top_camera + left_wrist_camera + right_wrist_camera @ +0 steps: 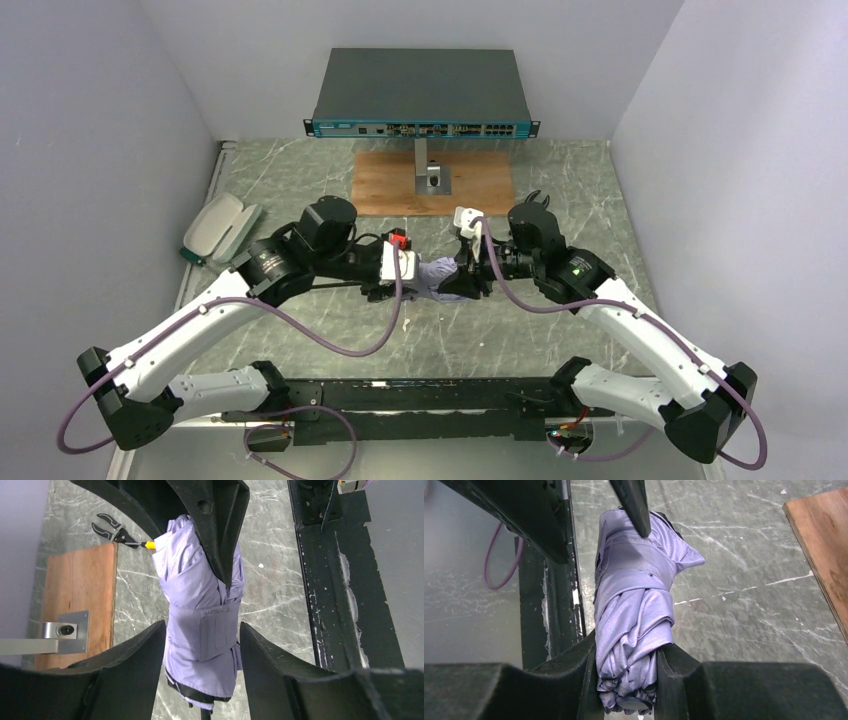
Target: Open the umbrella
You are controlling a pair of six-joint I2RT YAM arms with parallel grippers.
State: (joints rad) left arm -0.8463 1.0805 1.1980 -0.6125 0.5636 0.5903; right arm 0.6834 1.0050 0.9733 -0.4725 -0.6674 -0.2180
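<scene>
The umbrella point(432, 273) is folded, lavender, with its strap point(216, 636) wrapped round it, and it is held above the table between both arms. My left gripper point(402, 284) straddles its lower part; in the left wrist view point(201, 645) the jaws lie against both sides of the fabric, with the black lining edge and thin shaft point(207, 714) just below. My right gripper point(463, 279) is shut on the bunched top end point(626, 680). Its fingers point(220, 525) show over the far end in the left wrist view. The handle is hidden.
A pale grey-green oval case point(220, 228) lies at the left edge. A wooden board point(432, 183) with a metal stand point(432, 178) and a network switch point(420, 95) are at the back. Black-handled pliers point(112, 530) lie by the board. A black rail point(400, 400) runs along the near edge.
</scene>
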